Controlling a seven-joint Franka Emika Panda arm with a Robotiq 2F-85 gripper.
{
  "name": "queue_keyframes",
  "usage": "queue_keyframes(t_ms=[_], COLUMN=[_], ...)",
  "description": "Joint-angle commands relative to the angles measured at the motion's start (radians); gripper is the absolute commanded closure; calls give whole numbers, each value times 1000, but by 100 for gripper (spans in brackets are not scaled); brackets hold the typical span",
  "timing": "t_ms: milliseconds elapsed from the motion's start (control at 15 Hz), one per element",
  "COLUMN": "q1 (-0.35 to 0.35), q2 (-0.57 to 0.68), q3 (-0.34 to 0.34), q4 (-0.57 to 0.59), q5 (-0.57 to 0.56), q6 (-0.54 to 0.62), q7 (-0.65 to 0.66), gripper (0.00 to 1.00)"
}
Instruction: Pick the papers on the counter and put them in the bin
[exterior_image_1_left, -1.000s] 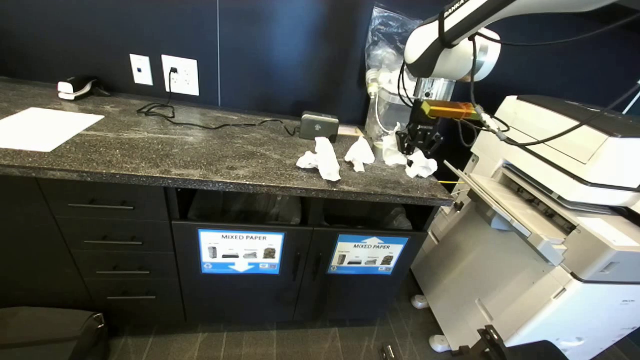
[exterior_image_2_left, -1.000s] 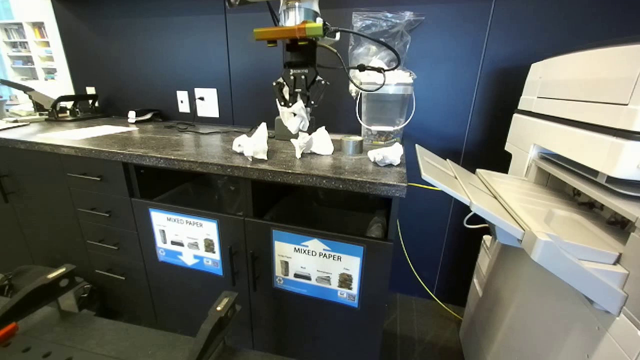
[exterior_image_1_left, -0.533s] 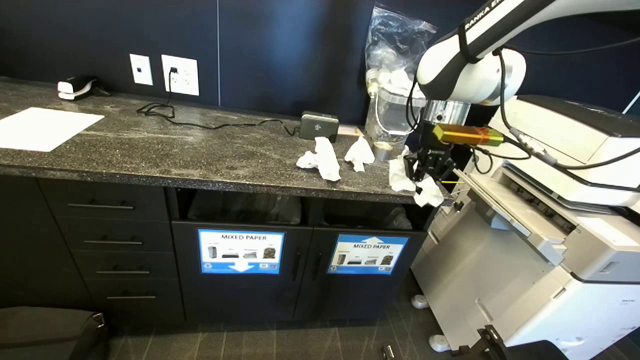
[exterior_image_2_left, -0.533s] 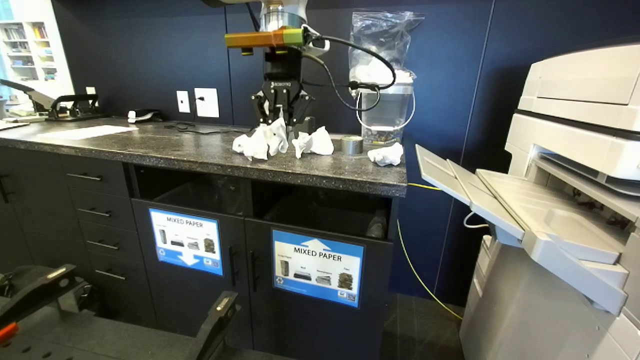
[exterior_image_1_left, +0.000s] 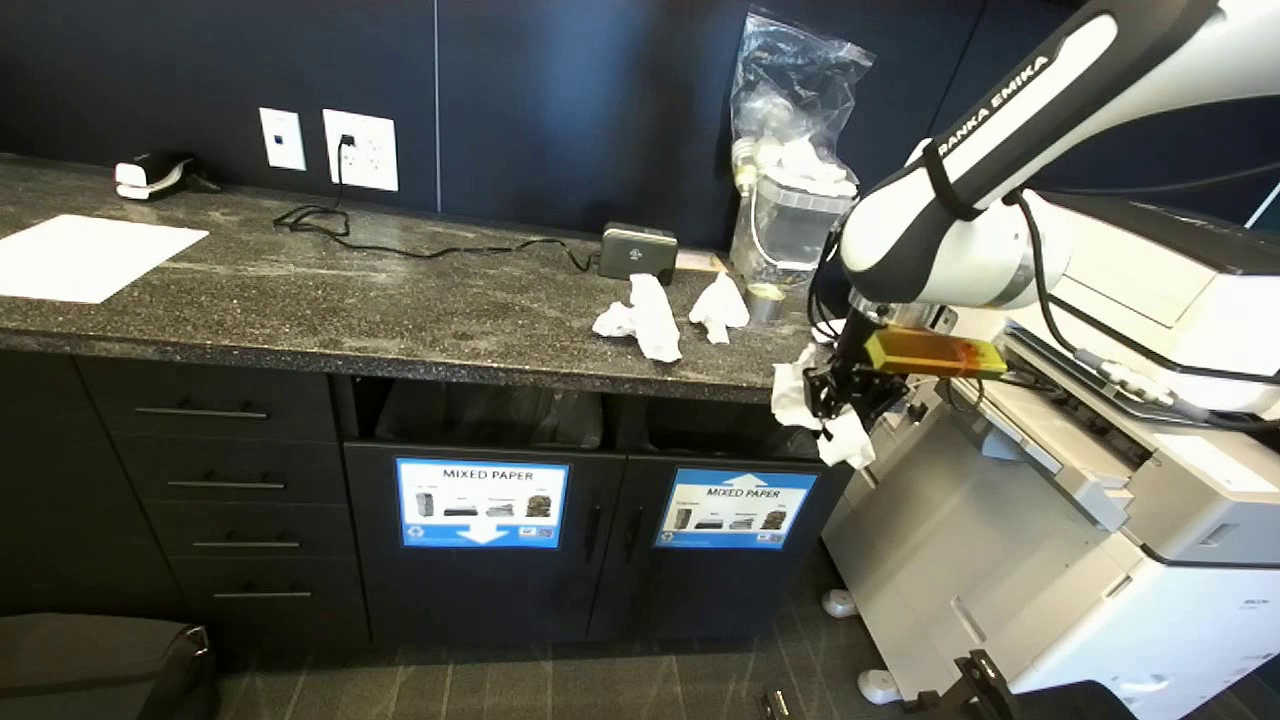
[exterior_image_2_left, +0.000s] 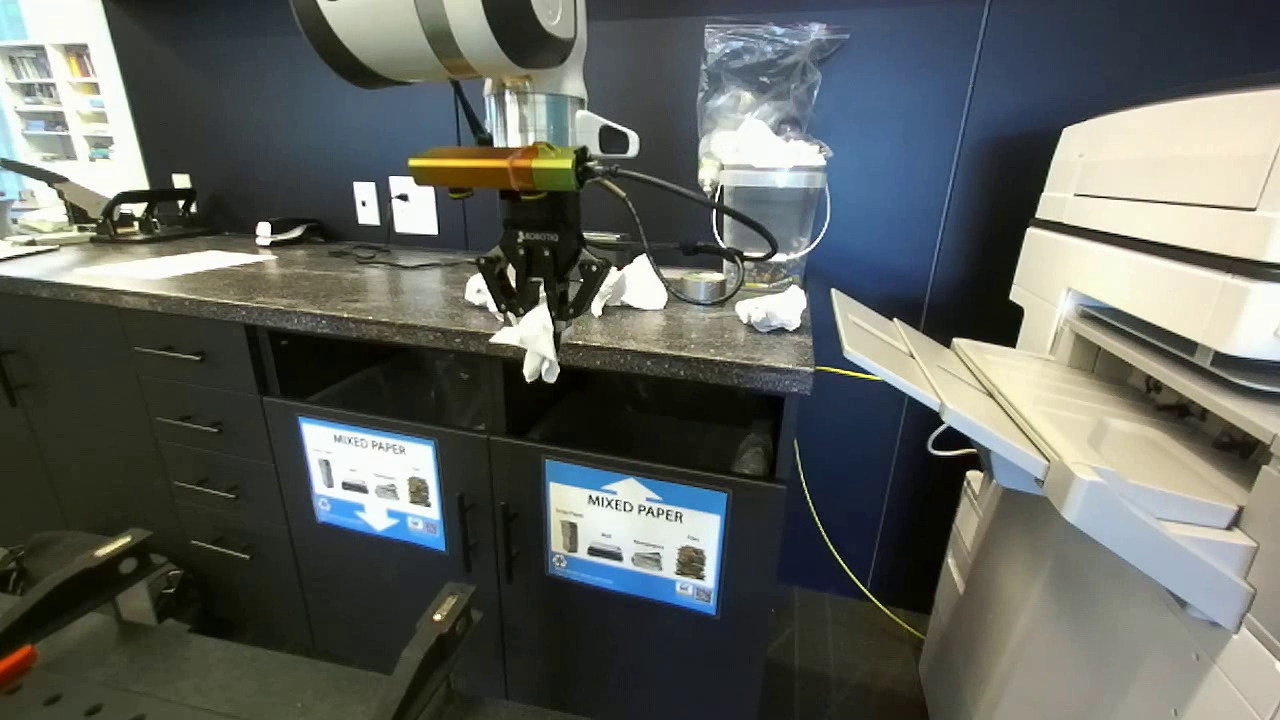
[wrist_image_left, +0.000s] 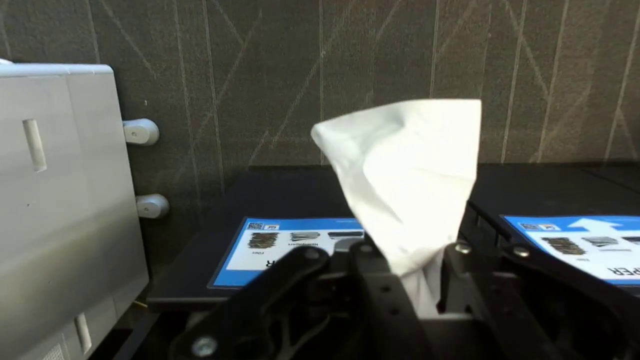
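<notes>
We had 1 end effector (exterior_image_2_left: 541, 318) clamped on 1 crumpled white paper wad (exterior_image_2_left: 537, 345) near the counter's (exterior_image_1_left: 400, 310) front edge; in wrist view we saw its thin creased flap fan out past the fingertips (wrist_image_left: 370, 267). On the counter itself we counted min. 3 more: 1 lumpy wad (exterior_image_1_left: 655, 325) w/ a long ridge, 1 peaked wad (exterior_image_1_left: 720, 308) betw. it & the tape roll (exterior_image_1_left: 765, 303), 1 low wad (exterior_image_2_left: 773, 310) nr. the counter's end; we couldn't tell if the lumpy one was 1 pc. or 2. Also up there: 1 flat white sheet (exterior_image_1_left: 95, 257), 1 small dark box (exterior_image_1_left: 636, 252) w/ 1 thin blk. cable (exterior_image_1_left: 430, 254), & 1 clear plastic bucket (exterior_image_2_left: 770, 215); 1 crinkly see-thru bag (exterior_image_2_left: 770, 75) stood above it. The tape roll was silvery & cyl., the counter speckled dk.-grey stone. Below, we saw 2 bins (exterior_image_2_left: 620, 425), each set in its own rect. slot of the matte blk. cabinet (exterior_image_2_left: 650, 655), & 2 blue/white signs (exterior_image_2_left: 636, 535) on its front, both reading MIXED PAPER. 1 lg. off-white printer (exterior_image_2_left: 1160, 180), smooth-sided & boxy w/ a ribbed tray (exterior_image_2_left: 1080, 400), stood nr. the counter's end.
</notes>
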Motion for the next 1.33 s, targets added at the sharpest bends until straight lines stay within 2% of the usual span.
queue_keyframes(t_ms=[0, 133, 267, 467, 533, 667, 800, 933, 1067, 1267], q1=[-17, -33, -69, -166, -216, -306, -410, -501, -558, -599], q2=[-10, 17, 43, 106, 125, 187, 259, 342, 422, 532], q3=[8, 34, 98, 240, 306, 407, 509, 577, 601, 582], q4=[-92, -113, -128, -126, -121, -104, -81, -58, -35, -1], q5=[67, 145, 259, 417, 464, 497, 491, 437, 368, 243], q6=[211, 330, 416, 499, 512, 559, 626, 698, 760, 825], q7=[-55, -106, -191, -316, -364, -443, -498, -536, -586, -665], gripper=[85, 86, 87, 87, 87, 87, 85, 83, 83, 85])
